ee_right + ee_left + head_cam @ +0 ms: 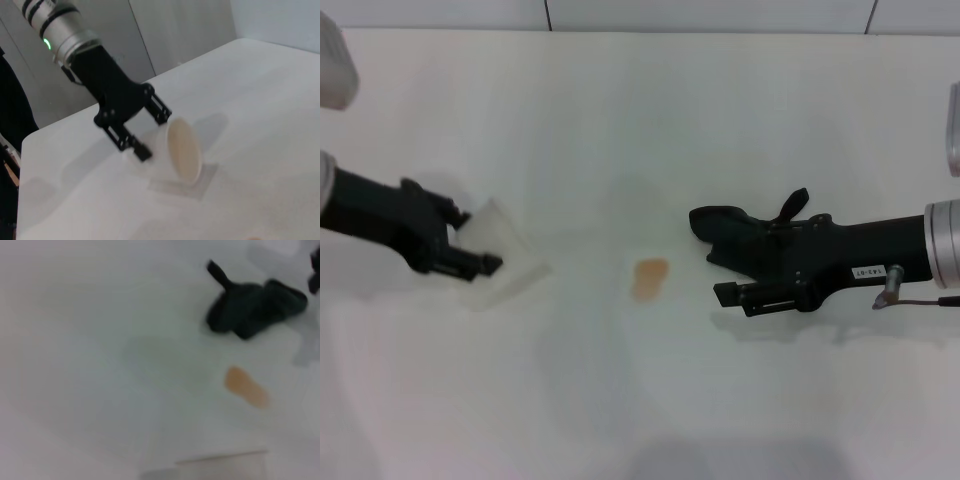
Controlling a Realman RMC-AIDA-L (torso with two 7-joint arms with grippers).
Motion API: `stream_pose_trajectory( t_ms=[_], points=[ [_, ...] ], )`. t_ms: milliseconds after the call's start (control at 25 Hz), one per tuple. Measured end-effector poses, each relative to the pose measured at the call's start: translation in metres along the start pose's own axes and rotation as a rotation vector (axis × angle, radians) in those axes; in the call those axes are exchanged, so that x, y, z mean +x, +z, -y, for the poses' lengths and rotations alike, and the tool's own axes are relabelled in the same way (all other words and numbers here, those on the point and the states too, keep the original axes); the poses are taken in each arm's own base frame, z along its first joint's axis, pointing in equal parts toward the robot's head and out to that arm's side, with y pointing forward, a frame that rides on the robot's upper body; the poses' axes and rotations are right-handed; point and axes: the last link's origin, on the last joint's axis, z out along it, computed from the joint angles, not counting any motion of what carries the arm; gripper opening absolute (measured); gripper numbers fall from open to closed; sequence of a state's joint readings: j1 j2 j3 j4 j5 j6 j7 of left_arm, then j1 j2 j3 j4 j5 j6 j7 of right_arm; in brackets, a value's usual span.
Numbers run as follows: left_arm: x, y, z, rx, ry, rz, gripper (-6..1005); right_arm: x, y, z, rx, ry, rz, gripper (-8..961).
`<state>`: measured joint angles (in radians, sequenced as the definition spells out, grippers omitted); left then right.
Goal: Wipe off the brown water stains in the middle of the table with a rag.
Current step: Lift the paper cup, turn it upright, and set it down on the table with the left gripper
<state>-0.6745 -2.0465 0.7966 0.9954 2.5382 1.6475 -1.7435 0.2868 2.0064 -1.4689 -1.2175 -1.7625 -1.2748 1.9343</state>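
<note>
The brown water stains (649, 278) show as one small orange-brown blotch in the middle of the off-white table (640, 120); the blotch (246, 387) also appears in the left wrist view. The black rag (725, 225) lies to its right, its pointed flap toward the back; the left wrist view shows the rag (255, 307) lying on the table. My right gripper (715, 275) hangs open at the rag's near side, partly covering it. At the left, my left gripper (480, 240) is shut on a tilted translucent white cup (505, 245).
In the right wrist view the left gripper (156, 134) holds the cup (184, 150) with its mouth facing sideways. The table's back edge (640, 32) meets a wall.
</note>
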Motion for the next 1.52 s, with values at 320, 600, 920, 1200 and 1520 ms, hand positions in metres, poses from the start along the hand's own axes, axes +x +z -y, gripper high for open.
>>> stream_pose_trajectory(
  t_ms=[320,600,920,1200,1520],
  points=[
    [0.005,-0.027,0.014,0.142,-0.006,-0.239,649,-0.001,-0.002,0.003,0.012,0.005,0.008,781],
    [0.002,-0.025,0.015,0.225,0.021,-0.406,650,-0.005,-0.006,0.006,0.024,0.004,0.025,780],
    [-0.009,-0.001,0.01,0.242,0.048,-0.556,652,-0.007,-0.005,0.007,0.03,-0.004,0.024,780],
    [-0.03,0.023,0.003,0.29,0.072,-0.643,653,-0.004,-0.003,0.008,0.029,-0.027,0.012,780],
    [-0.047,0.047,-0.006,0.32,0.057,-0.662,655,0.006,-0.001,0.008,0.023,-0.05,-0.005,780]
  ],
)
